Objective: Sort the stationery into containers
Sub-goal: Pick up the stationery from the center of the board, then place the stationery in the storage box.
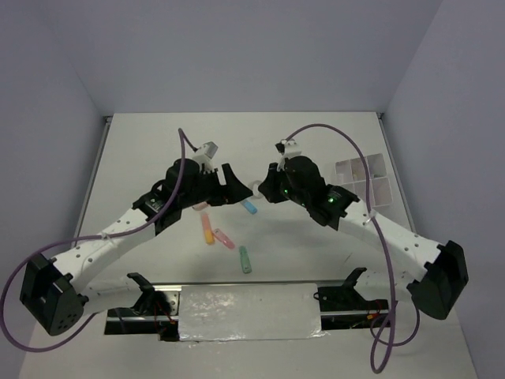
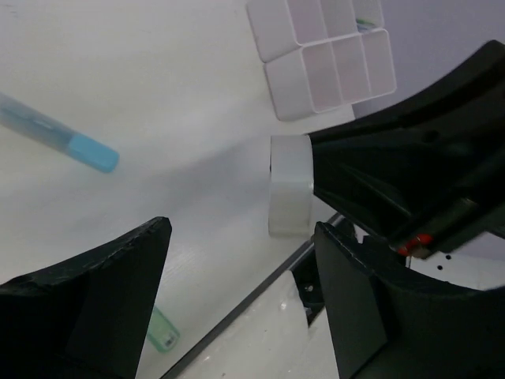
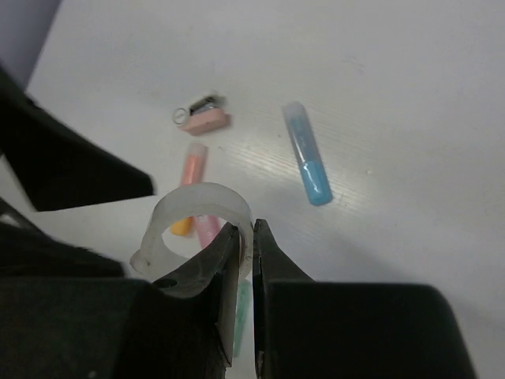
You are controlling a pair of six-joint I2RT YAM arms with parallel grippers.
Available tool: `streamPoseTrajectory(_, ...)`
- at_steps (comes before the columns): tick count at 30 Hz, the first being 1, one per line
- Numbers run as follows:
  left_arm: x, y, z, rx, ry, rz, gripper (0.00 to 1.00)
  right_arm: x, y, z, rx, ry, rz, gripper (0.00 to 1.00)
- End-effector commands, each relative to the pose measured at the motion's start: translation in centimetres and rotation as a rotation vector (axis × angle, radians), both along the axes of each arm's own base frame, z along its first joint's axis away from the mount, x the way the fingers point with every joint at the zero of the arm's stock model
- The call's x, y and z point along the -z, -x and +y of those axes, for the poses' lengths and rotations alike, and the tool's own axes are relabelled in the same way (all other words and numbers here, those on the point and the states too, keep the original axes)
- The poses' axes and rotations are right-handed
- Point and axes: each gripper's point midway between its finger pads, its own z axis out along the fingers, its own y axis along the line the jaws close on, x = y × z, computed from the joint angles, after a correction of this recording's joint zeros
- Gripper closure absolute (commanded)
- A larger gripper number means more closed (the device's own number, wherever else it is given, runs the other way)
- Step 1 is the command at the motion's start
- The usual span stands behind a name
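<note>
A clear tape ring [image 3: 193, 207] hangs above the table, with my right gripper [image 3: 252, 237] shut on its wall. From above, the ring [image 1: 256, 188] sits between the two grippers at mid-table. My left gripper [image 2: 241, 229] stands open just left of the ring [image 2: 289, 185], apart from it, with nothing between its fingers. On the table below lie a blue marker [image 1: 250, 208], an orange marker [image 1: 207, 229], a pink marker [image 1: 225, 238] and a green marker [image 1: 245, 259]. The white divided tray [image 1: 364, 180] stands at the right.
A small pink piece with a metal ring [image 3: 203, 120] lies left of the blue marker [image 3: 308, 162]. A white strip on a black rail [image 1: 248, 312] runs along the near edge between the arm bases. Grey walls close in the table's left, right and far sides.
</note>
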Motion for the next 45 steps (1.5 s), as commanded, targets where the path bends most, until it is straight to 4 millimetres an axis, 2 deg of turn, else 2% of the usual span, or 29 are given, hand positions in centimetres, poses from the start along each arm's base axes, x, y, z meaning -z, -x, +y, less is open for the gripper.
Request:
streamPoseTrajectory(1, -5.3, 0.0, -3.6, 0.085, 0.169, -0.098, 0.14, -1.3, 1.5, 0.5, -0.01, -0.055, -0.026, 0.95)
streamPoseTrajectory(3, -5.4, -0.1, -4.4, 0.097, 0.177, -0.094, 0.22, -2.6, 2.4, 0.8, -0.024, -0.075, -0.049, 0.95)
streamPoseTrajectory(7, -4.8, 0.2, -5.2, 0.107, 0.154, -0.079, 0.39, -3.7, 3.0, 0.7, -0.015, -0.09, -0.069, 0.94)
streamPoseTrajectory(8, -4.7, 0.2, -5.3, 0.108, 0.153, -0.078, 0.52, -3.9, 3.1, 0.7, -0.018, -0.092, -0.072, 0.94)
streamPoseTrajectory(10, -4.6, 0.2, -5.3, 0.108, 0.149, -0.08, 0.65, -4.1, 3.6, 1.3, -0.049, -0.106, -0.069, 0.93)
streamPoseTrajectory(11, -4.6, 0.2, -5.2, 0.111, 0.141, -0.084, 0.87, -4.2, 3.8, 1.6, -0.064, -0.113, -0.072, 0.86)
streamPoseTrajectory(13, -5.0, 0.3, -5.3, 0.122, 0.135, -0.101, 1.0, -4.5, 4.5, 2.1, -0.112, -0.151, -0.086, 0.68)
streamPoseTrajectory(14, -5.1, 0.5, -5.3, 0.14, 0.129, -0.117, 1.0, -5.2, 4.8, 1.9, -0.124, -0.171, -0.107, 0.52)
streamPoseTrajectory(15, -5.4, 0.6, -5.3, 0.151, 0.133, -0.136, 1.0, -4.9, 5.2, 1.8, -0.141, -0.17, -0.117, 0.43)
streamPoseTrajectory(16, -6.2, 1.0, -5.2, 0.168, 0.148, -0.171, 1.0, -5.4, 5.3, 1.6, -0.153, -0.194, -0.133, 0.34)
streamPoseTrajectory(17, -6.1, 1.9, -5.3, 0.221, 0.153, -0.199, 1.0, -5.9, 5.7, 0.9, -0.158, -0.217, -0.153, 0.21)
streamPoseTrajectory(19, -8.5, 3.0, -5.4, 0.281, 0.212, -0.31, 1.0, -7.1, 6.1, 0.3, -0.223, -0.282, -0.175, 0.1)
streamPoseTrajectory(20, -9.3, 3.8, -5.4, 0.321, 0.236, -0.356, 1.0, -8.5, 7.0, -0.2, -0.262, -0.329, -0.209, 0.09)
streamPoseTrajectory(21, -10.1, 5.1, -5.7, 0.396, 0.285, -0.416, 1.0, -9.0, 7.4, -0.2, -0.309, -0.38, -0.228, 0.08)
streamPoseTrajectory(22, -11.3, 6.3, -5.5, 0.435, 0.326, -0.473, 1.0, -9.7, 9.2, 0.0, -0.437, -0.438, -0.218, 0.08)
streamPoseTrajectory(23, -10.9, 7.4, -5.4, 0.477, 0.358, -0.482, 1.0, -9.9, 10.6, 0.2, -0.506, -0.495, -0.206, 0.08)
streamPoseTrajectory(24, -13.0, 9.2, -5.1, 0.55, 0.43, -0.582, 1.0, -11.4, 11.6, 0.5, -0.586, -0.543, -0.254, 0.09)
streamPoseTrajectory(25, -13.4, 9.9, -5.0, 0.577, 0.457, -0.604, 1.0, -11.8, 12.5, 0.8, -0.642, -0.563, -0.255, 0.1)
streamPoseTrajectory(26, -13.6, 10.5, -4.8, 0.595, 0.481, -0.609, 1.0, -12.1, 14.2, 1.0, -0.737, -0.585, -0.243, 0.11)
streamPoseTrajectory(29, -13.9, 11.4, -4.7, 0.638, 0.507, -0.637, 1.0, -13.3, 16.0, 0.8, -0.818, -0.645, -0.271, 0.13)
streamPoseTrajectory(33, -14.2, 12.1, -4.5, 0.666, 0.526, -0.656, 1.0, -14.5, 16.9, 0.8, -0.856, -0.671, -0.29, 0.19)
streamPoseTrajectory(35, -14.5, 12.4, -4.5, 0.675, 0.539, -0.666, 1.0, -14.7, 16.9, 1.1, -0.864, -0.674, -0.288, 0.3)
streamPoseTrajectory(36, -14.7, 12.2, -4.5, 0.667, 0.534, -0.672, 1.0, -14.7, 16.9, 1.3, -0.867, -0.679, -0.279, 0.42)
streamPoseTrajectory(37, -14.3, 12.2, -4.6, 0.667, 0.526, -0.662, 1.0, -14.8, 17.0, 1.3, -0.874, -0.681, -0.285, 0.47)
streamPoseTrajectory(41, -13.6, 11.3, -4.7, 0.629, 0.491, -0.63, 1.0, -15.0, 17.5, 1.4, -0.894, -0.692, -0.293, 0.59)
streamPoseTrajectory(43, -13.3, 10.8, -4.7, 0.602, 0.47, -0.628, 1.0, -15.0, 17.6, 1.3, -0.897, -0.69, -0.3, 0.84)
streamPoseTrajectory(44, -13.3, 10.4, -4.7, 0.58, 0.461, -0.626, 1.0, -15.0, 17.7, 1.2, -0.898, -0.691, -0.3, 0.89)
streamPoseTrajectory(45, -12.9, 10.1, -4.7, 0.568, 0.448, -0.611, 1.0, -15.0, 17.6, 1.2, -0.893, -0.689, -0.299, 1.0)
